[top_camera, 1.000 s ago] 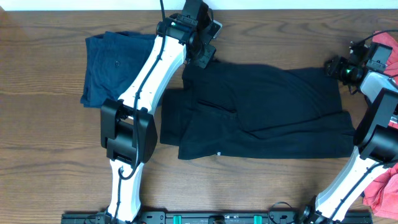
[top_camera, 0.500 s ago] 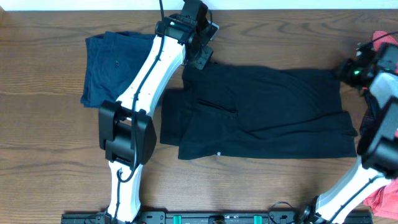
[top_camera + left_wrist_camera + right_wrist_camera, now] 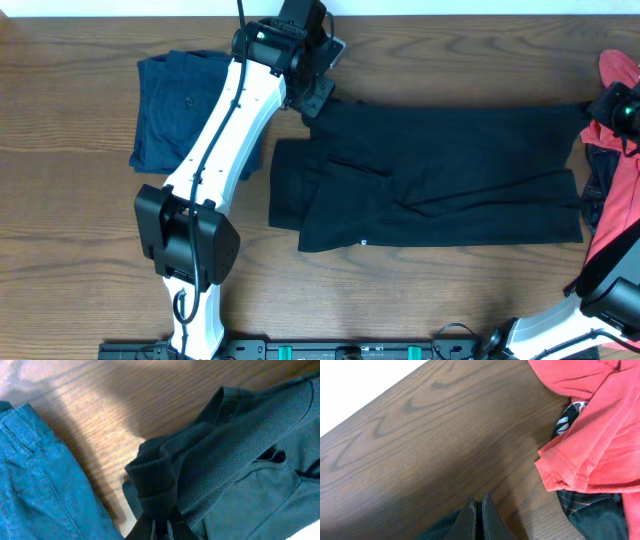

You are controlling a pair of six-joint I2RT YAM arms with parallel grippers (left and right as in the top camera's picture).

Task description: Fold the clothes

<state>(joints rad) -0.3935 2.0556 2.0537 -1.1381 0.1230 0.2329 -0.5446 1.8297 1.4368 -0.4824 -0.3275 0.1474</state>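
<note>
A long black garment [image 3: 440,175] lies spread across the table, with a small white logo [image 3: 363,242] near its front edge. At its far left corner my left gripper [image 3: 314,96] is shut on it. The left wrist view shows the bunched black cloth [image 3: 200,470] pinched between those jaws [image 3: 163,529]. My right gripper [image 3: 602,107] is shut on the far right corner, which is drawn out taut. In the right wrist view its tips [image 3: 479,505] are pressed together, with black fabric [image 3: 440,530] trailing below them. Navy-blue shorts [image 3: 180,105] lie folded at the left.
Coral-red pieces [image 3: 622,68] [image 3: 590,430] are heaped at the right edge, over a dark plaid fabric [image 3: 580,505], close to my right gripper. More red cloth [image 3: 612,215] runs down along the right arm. The table's far edge [image 3: 450,16] is just behind both grippers.
My right gripper has shut on the black garment's far right corner and pulled it rightward. The garment has slid right and stretched flatter. The left gripper kept its hold.
</note>
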